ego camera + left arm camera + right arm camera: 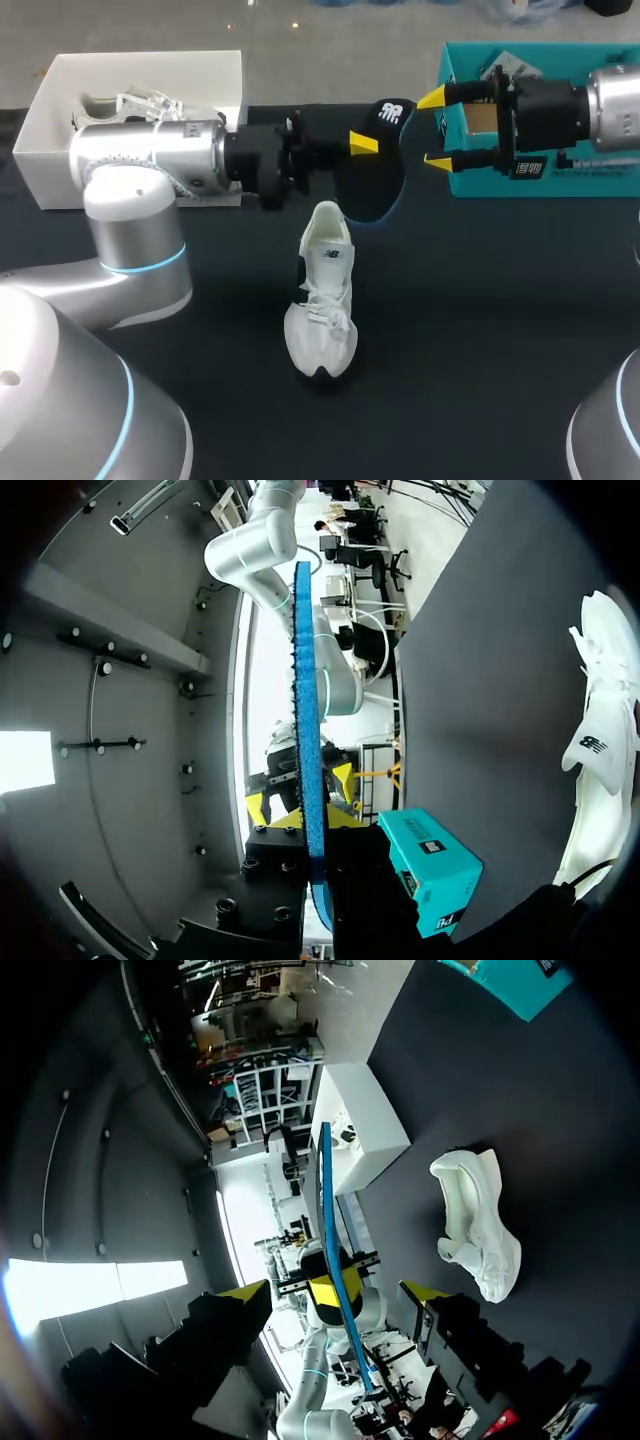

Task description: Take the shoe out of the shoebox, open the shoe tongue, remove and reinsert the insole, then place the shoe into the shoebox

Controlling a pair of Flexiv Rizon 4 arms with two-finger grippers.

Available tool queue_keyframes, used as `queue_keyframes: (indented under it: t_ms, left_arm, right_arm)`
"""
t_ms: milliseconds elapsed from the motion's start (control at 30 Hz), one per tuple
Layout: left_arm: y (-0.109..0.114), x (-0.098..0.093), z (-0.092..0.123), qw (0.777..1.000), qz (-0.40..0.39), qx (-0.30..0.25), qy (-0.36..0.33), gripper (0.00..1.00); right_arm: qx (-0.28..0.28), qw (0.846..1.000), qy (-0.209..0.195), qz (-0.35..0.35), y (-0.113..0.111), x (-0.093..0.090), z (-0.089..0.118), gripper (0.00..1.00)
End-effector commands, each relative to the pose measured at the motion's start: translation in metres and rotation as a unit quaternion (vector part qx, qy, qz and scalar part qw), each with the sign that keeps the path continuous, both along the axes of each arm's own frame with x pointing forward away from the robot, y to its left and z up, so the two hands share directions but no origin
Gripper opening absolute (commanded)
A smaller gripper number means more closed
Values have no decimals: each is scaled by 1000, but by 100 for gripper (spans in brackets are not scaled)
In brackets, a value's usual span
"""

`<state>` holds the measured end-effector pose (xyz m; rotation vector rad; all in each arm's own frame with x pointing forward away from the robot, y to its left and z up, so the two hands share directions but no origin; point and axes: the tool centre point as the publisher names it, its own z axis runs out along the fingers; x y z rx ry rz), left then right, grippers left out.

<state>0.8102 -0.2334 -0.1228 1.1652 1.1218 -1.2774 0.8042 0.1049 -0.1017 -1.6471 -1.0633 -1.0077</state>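
Apparently left gripper point(362, 145) pinches black foam insole with blue underside point(375, 172) above dark table point(480, 320); right gripper point(436, 129) spread wide beside its other end. On table stands white lace-up shoe point(322, 300), outside white cardboard shoebox point(60, 110).

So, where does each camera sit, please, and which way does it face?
Head view: fixed above and behind, looking down on the dark table; both arms show, left gripper holding the black blue-edged insole, right gripper open.
Left wrist view: on that wrist, facing the right gripper; own fingers clamp the insole.
Right wrist view: on that wrist, facing the left gripper; own open fingers show.
Both wrist views share the edge-on insole and the white lace-up sneaker.
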Motion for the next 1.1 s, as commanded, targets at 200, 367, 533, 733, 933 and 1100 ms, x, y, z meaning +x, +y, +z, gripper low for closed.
queue_keyframes:
  t_ms: [200, 367, 533, 733, 933, 1100]
  left_arm:
    - [7, 1, 4, 994, 29, 4, 109, 0]
    - [7, 1, 4, 994, 29, 4, 109, 0]
    - [7, 1, 4, 994, 29, 4, 109, 0]
    - [2, 2, 6, 891, -43, 51, 449, 0]
    - [0, -14, 17, 823, -141, 16, 551, 0]
    - [0, -14, 17, 823, -141, 16, 551, 0]
  right_arm:
    - [-1, 1000, 4, -13, -23, -23, 11, 100]
    - [-8, 1000, -6, -11, -20, -27, 12, 100]
    - [-12, 1000, -6, -7, -16, -29, 10, 100]
    - [-13, 1000, 1, -5, -13, -33, 8, 100]
    - [-14, 1000, 2, -2, -11, -35, 8, 100]
    - [-12, 1000, 1, -2, -12, -37, 10, 100]
